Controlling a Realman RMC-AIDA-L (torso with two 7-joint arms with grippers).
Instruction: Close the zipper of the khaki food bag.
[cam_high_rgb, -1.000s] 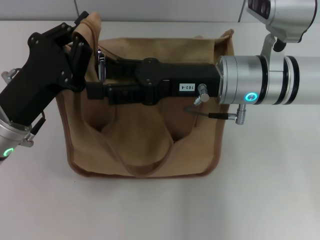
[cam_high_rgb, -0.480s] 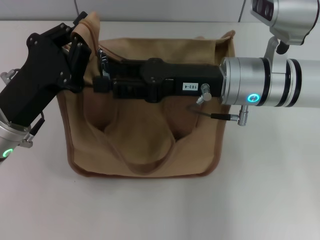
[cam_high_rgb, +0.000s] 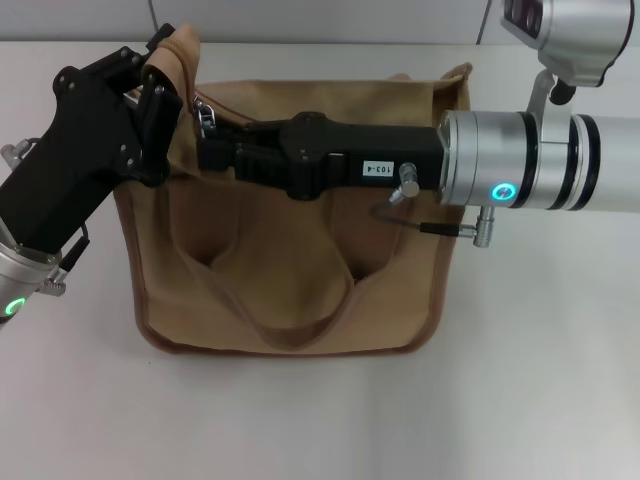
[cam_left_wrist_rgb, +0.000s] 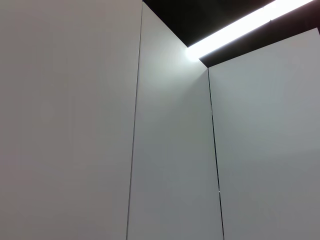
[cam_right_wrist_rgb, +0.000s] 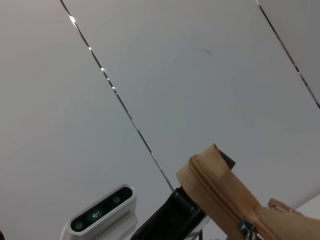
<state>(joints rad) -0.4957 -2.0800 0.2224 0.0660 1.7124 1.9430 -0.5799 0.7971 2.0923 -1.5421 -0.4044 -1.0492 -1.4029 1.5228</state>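
Observation:
The khaki food bag (cam_high_rgb: 290, 270) lies on the white table in the head view, its top flap at the far side. My left gripper (cam_high_rgb: 160, 85) is shut on the bag's raised far-left corner. My right gripper (cam_high_rgb: 208, 150) reaches across the bag top from the right, with its fingers closing at the silver pull tab (cam_high_rgb: 205, 118) near that corner. The right wrist view shows the zipper (cam_right_wrist_rgb: 215, 190) track running up the held corner, with the metal slider (cam_right_wrist_rgb: 245, 227) at its low end. The left wrist view shows wall panels, a dark ceiling and a bright light strip.
A looped handle (cam_high_rgb: 290, 335) lies flat on the bag's near side. White table (cam_high_rgb: 540, 380) surrounds the bag. My right arm's silver wrist (cam_high_rgb: 530, 160) hangs over the bag's right edge. The right wrist view also shows my left wrist camera (cam_right_wrist_rgb: 100, 215).
My right gripper has partly closed, and the pull tab has stayed near the held corner. The left gripper has kept its hold.

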